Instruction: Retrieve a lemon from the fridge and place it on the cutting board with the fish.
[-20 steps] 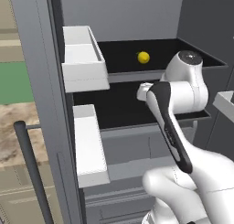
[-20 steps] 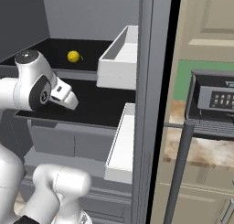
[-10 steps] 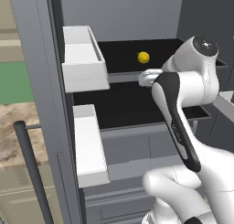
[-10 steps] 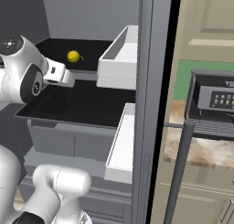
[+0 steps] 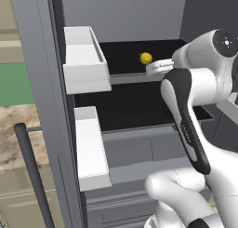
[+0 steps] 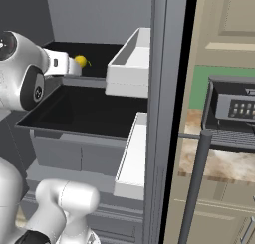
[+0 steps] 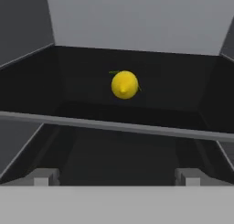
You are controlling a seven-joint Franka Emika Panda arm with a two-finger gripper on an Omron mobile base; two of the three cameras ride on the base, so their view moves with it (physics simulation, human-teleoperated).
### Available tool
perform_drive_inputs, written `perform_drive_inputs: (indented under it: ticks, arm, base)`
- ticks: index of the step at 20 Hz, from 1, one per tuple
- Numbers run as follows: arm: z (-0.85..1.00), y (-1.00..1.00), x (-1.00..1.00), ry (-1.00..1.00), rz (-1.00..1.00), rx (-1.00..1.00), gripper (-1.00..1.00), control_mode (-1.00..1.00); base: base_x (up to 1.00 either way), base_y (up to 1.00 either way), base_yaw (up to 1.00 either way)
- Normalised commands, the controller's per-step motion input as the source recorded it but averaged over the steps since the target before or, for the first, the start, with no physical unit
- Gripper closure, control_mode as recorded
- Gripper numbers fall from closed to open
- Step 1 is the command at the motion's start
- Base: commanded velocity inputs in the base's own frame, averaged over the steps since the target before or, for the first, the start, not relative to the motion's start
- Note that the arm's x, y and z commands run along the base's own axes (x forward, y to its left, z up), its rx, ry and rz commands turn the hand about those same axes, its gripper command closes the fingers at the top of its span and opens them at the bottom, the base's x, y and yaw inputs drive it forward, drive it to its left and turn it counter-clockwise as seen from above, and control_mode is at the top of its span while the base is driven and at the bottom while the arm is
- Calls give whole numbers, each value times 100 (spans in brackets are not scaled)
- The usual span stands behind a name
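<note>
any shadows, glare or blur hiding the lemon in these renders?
Hand view: lemon sharp, evenly lit against the black shelf, no glare, slightly soft render. Left base view: lemon clear, flat lighting, no cast shadow visible. Right base view: lemon partly hidden behind the end effector, not by shadow.

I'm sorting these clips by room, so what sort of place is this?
A simulated home kitchen, most likely: an open dark grey fridge with black shelves and white door bins holds a small yellow lemon, and a marbled beige countertop with beige cabinets stands beside it.
</note>
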Motion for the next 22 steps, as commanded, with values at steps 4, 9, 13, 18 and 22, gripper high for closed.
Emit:
perform_drive_inputs:
  ticks: [4,9,13,18,22]
  arm:
    - [34,0,1,-4,-1,-6,-100,-100]
    - [1,0,11,5,-3,1,-100,-100]
    - [0,-4,6,4,-7,5,-100,-100]
    - [-3,0,10,-1,-5,0,-100,-100]
    - [0,0,43,0,-11,0,-100,-100]
  base:
    - [0,0,0]
    - [0,0,0]
    - [0,0,0]
    - [0,0,0]
    - [0,0,0]
